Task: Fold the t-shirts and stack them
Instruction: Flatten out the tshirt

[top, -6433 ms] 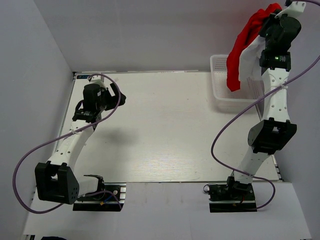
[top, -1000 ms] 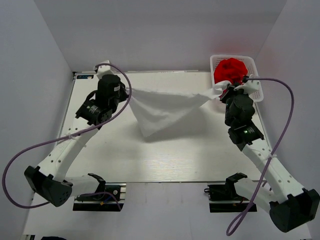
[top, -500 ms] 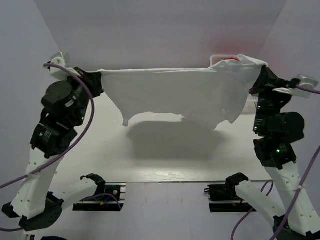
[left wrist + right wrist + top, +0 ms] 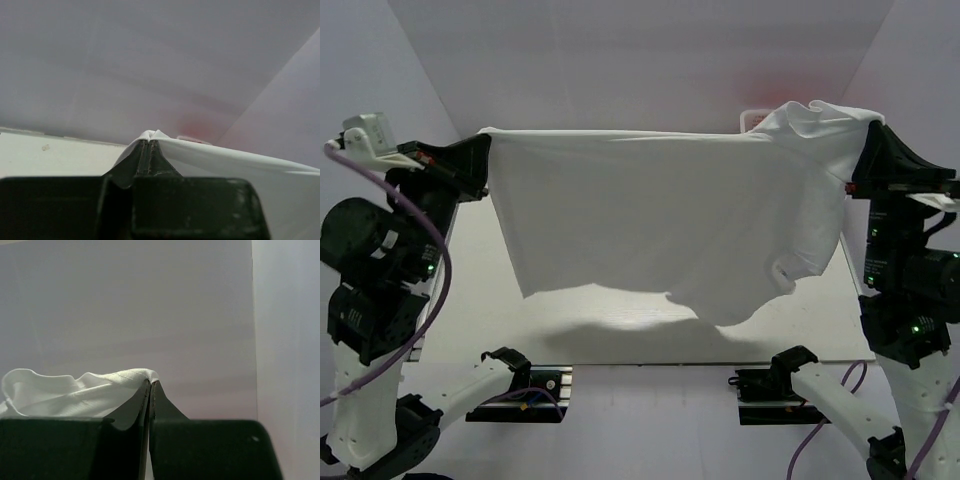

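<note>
The white t-shirt (image 4: pixel 670 220) hangs spread out like a sheet high above the table, stretched between my two grippers. My left gripper (image 4: pixel 485 152) is shut on its top left corner, and my right gripper (image 4: pixel 866 150) is shut on its bunched top right corner. In the left wrist view the fingertips of the left gripper (image 4: pixel 148 141) pinch a peak of white t-shirt (image 4: pixel 225 157). The right wrist view shows the right gripper (image 4: pixel 151 383) clamped on a rumpled white t-shirt (image 4: pixel 60 390) edge. The shirt's lower hem dangles lowest toward the right. The red t-shirt is hidden behind the white one.
A corner of the white lattice basket (image 4: pixel 748 118) peeks over the shirt at the back right, with a reddish glow on the wall above it. The pale table (image 4: pixel 460 300) lies below. Grey walls close in on both sides, near each raised arm.
Both arms have risen and drawn further apart, pulling the white t-shirt from a sagging bundle into a wide, taut sheet. The shirt now covers the basket and the red t-shirt.
</note>
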You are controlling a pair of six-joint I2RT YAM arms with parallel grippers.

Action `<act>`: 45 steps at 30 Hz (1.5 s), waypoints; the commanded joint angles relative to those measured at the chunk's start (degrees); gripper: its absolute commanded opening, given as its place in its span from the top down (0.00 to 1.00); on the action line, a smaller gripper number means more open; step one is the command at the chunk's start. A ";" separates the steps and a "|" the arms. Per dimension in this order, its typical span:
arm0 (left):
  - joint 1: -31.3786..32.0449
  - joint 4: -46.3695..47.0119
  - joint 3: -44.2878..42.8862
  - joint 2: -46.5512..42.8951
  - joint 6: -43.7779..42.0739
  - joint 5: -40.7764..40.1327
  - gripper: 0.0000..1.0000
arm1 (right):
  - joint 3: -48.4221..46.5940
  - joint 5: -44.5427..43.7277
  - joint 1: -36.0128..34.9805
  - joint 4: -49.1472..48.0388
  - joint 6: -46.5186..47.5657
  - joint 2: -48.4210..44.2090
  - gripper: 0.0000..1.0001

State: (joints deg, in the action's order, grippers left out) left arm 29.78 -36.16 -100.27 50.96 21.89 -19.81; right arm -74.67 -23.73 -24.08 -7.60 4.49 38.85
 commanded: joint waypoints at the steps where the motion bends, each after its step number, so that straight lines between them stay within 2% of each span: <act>1: -0.78 -1.28 0.76 5.54 -1.59 -4.61 1.00 | -0.30 -1.85 0.52 -3.04 1.23 5.16 1.00; 6: -1.30 1.79 3.05 15.12 -0.89 -10.59 1.00 | -0.91 -7.47 0.61 -5.31 2.10 18.77 1.00; 8: -1.83 1.80 4.47 23.28 1.91 -17.25 1.00 | -0.21 -11.07 0.87 -6.46 1.75 24.59 1.00; 9: -1.83 -1.07 3.86 26.79 4.63 -18.06 1.00 | -0.64 -11.60 1.22 -6.12 1.14 28.78 1.00; 11: -5.06 -4.43 1.57 37.56 7.89 -19.73 1.00 | -0.74 -10.73 2.09 -4.19 -3.57 35.04 1.00; 14: -11.38 -9.62 -0.18 47.10 13.26 -17.82 1.00 | -0.47 -2.50 3.24 -3.49 -8.42 47.33 1.00; 15: -13.15 -10.15 -0.19 52.78 13.27 -16.06 0.93 | -3.43 -0.64 3.59 -2.26 -8.53 49.72 1.00; 16: -14.56 -10.16 -0.80 55.54 13.88 -15.35 0.70 | -5.20 1.38 3.68 -0.94 -10.01 55.22 1.00; 17: -16.49 -10.16 -2.11 58.26 13.88 -14.73 0.52 | -7.48 4.10 4.29 2.46 -10.38 60.94 1.00; 18: -17.20 -11.81 -4.91 63.42 13.88 -14.12 0.29 | -15.42 5.69 4.47 6.59 -9.77 63.69 1.00; 19: -17.21 -13.22 -6.85 65.74 13.88 -14.11 0.08 | -18.46 6.58 4.91 9.59 -9.85 68.94 0.90; 20: -17.91 -14.45 -8.87 67.67 13.10 -14.11 0.00 | -21.10 7.81 4.74 13.79 -9.16 73.25 0.76; 21: -17.91 -15.33 -11.41 69.00 13.09 -14.63 0.00 | -27.22 8.34 4.83 16.97 -8.71 74.95 0.45; 22: -17.91 -15.34 -12.14 69.97 12.57 -14.64 0.00 | -28.41 8.78 4.83 18.74 -8.97 76.97 0.32; 23: -18.44 -15.34 -12.14 70.50 12.56 -14.64 0.00 | -29.38 10.00 4.65 19.02 -8.89 77.77 0.26; 24: -18.44 -15.34 -12.14 70.51 12.04 -14.03 0.00 | -28.52 11.15 4.48 18.76 -8.71 77.78 0.10; 27: -18.44 -12.45 -7.32 66.39 10.90 -13.23 0.00 | -23.00 17.38 4.48 15.78 -9.67 74.10 0.10; 31: -17.83 -8.67 0.94 60.32 10.37 -9.02 0.00 | -14.90 19.86 4.30 14.45 -13.53 66.21 0.10; 34: -16.78 -8.05 8.32 56.64 11.16 -8.14 0.00 | -4.19 21.17 4.21 12.96 -16.61 61.11 0.10; 39: -16.77 -3.92 20.98 52.94 13.88 -1.82 0.00 | 11.29 24.85 3.95 8.57 -20.04 54.51 0.10; 41: -16.77 -2.17 25.01 52.23 14.40 -0.23 0.00 | 17.18 25.31 3.69 8.39 -22.33 53.70 0.10; 42: -16.77 -0.59 26.08 52.22 15.02 -0.23 0.00 | 18.67 25.39 3.68 4.30 -23.12 53.18 0.10; 45: -16.77 2.14 28.46 52.31 15.02 0.38 0.00 | 23.34 26.98 3.42 0.67 -24.79 54.21 0.10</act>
State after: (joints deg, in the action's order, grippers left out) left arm 13.08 -39.20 -72.25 105.67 35.68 -21.65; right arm -52.84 0.80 -20.29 0.60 -16.82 93.58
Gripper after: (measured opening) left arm 0.997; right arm 0.904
